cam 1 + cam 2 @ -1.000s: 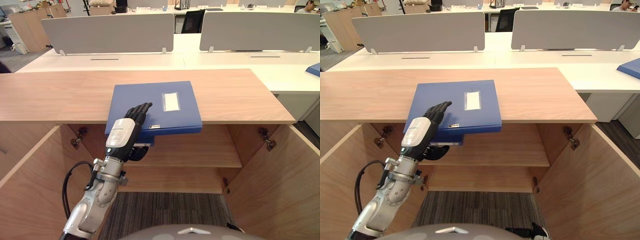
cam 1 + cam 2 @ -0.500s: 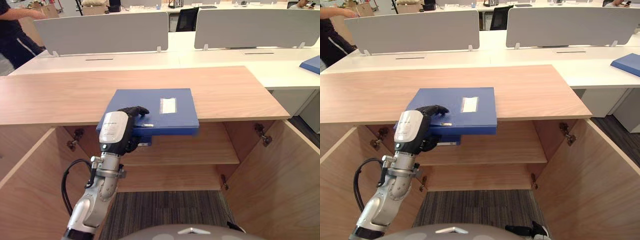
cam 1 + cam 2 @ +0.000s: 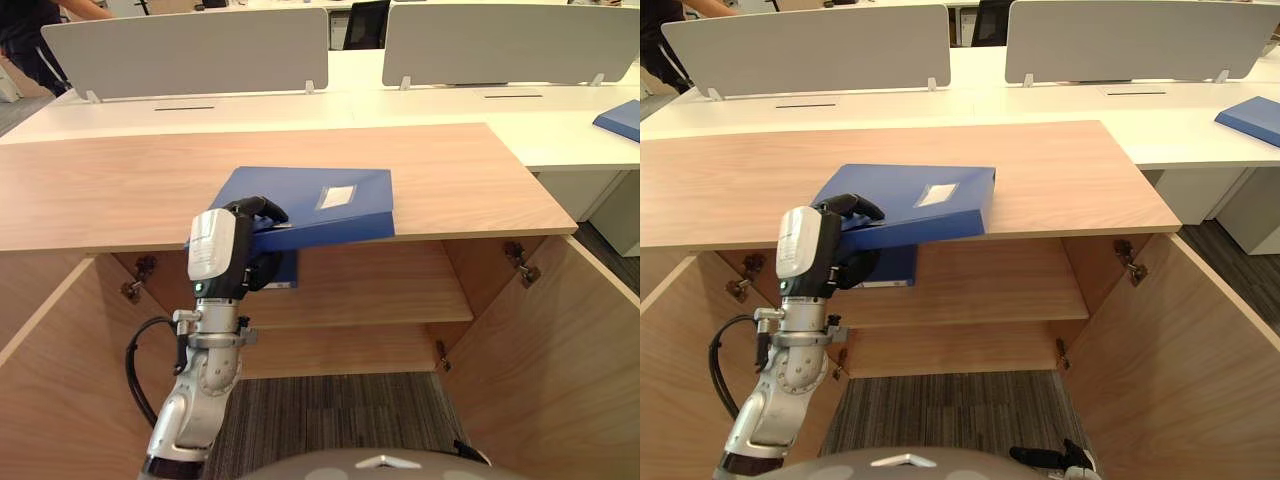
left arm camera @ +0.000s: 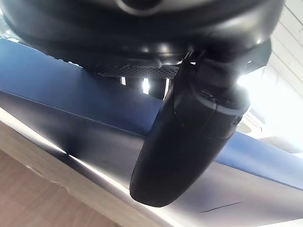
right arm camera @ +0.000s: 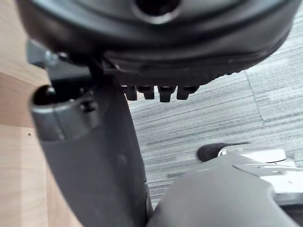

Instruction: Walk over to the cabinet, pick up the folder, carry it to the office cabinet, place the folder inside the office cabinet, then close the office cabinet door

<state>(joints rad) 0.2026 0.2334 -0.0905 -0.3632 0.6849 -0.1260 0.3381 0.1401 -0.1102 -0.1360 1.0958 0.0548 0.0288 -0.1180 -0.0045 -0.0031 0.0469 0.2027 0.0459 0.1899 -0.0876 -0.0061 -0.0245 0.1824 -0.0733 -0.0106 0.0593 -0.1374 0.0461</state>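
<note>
Blue folder (image 3: 320,205), near-left corner tilted up at the cabinet top's (image 3: 100,190) front edge; left hand (image 3: 220,250) clamped round that corner. Risk: the one-corner grip may slip and drop the folder.

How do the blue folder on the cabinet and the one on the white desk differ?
The cabinet folder is tilted and gripped by the left robot hand; the desk folder lies flat, untouched. The cabinet folder shows a pale label; the desk folder's visible part shows none. Both are blue.
</note>
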